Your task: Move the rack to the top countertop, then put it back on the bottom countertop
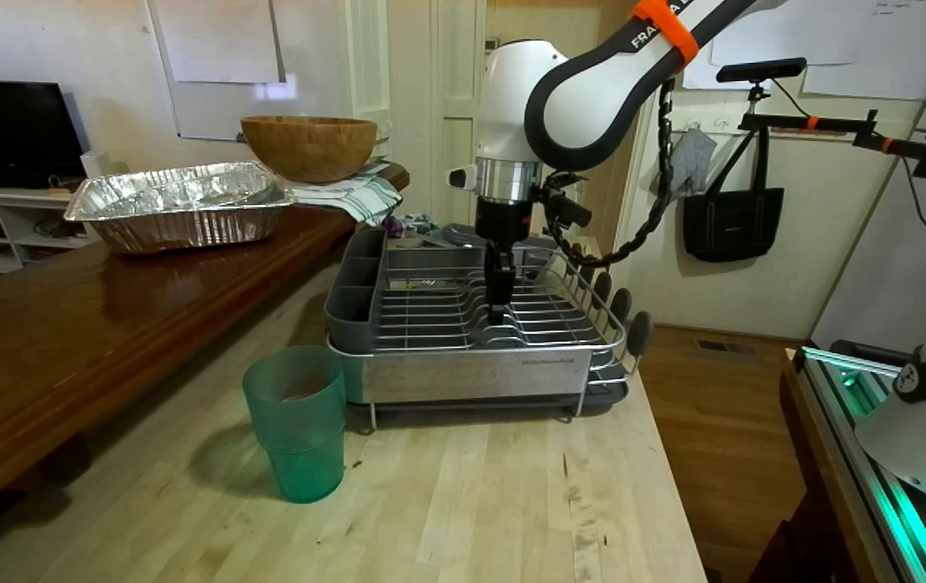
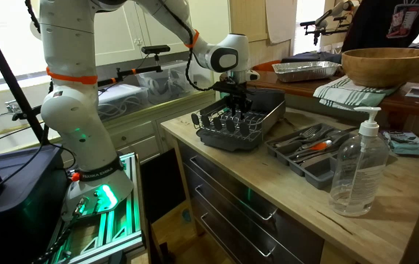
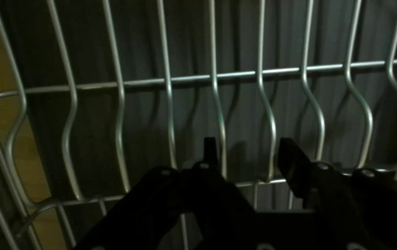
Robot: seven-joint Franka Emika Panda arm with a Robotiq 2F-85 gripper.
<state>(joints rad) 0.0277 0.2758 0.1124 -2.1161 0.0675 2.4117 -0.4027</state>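
Wrist view shows us the fingers [image 3: 292, 165] spread apart, two wires of the rack [image 1: 463, 376] visible between them. We find the rack on the pale wood tabletop [image 1: 479, 502], toward the corner nearest the arm [image 2: 72, 106], with a brown raised counter [image 1: 49, 340] along the long edge farther from the arm and a black bag [image 1: 734, 223] on the wall [image 1: 730, 300]. We read "KitchenAid" on the rack's steel side and "FRANKA EMIKA" around the arm's base.

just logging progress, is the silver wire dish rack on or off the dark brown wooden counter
Off: in both exterior views, the rack stands on the lower light tan wooden counter.
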